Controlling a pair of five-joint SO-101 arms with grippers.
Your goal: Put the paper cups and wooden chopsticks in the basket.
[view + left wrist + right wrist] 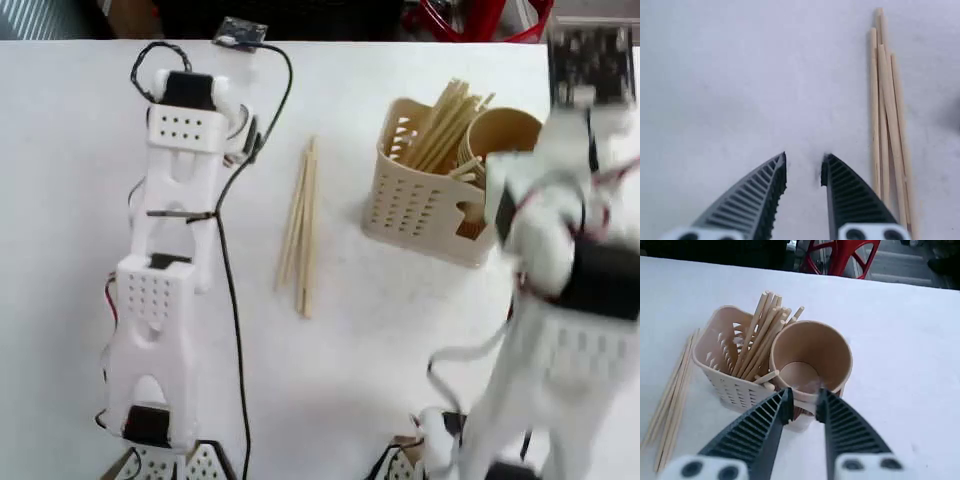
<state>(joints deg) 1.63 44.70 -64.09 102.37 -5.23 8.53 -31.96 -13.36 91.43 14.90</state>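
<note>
Lying loose on the white table (pixel 340 390), the wooden chopsticks (pixel 300 230) form a thin bundle near the basket (pixel 410 205) but not touching it. The basket already holds more sticks (pixel 760 337) and a paper cup (pixel 810 347). We judge the bundle to be the step in hand. The left gripper (pixel 804 162) hangs low over bare table just beside the bundle, its jaws a narrow gap apart and empty. We should shift it sideways, widen the jaws, straddle the sticks crosswise near their middle (they fan out a little) and close gently so none rolls free. The right gripper (pixel 803 397), jaws also slightly apart, sits at the cup's near rim. We would have it clear the basket first.
</note>
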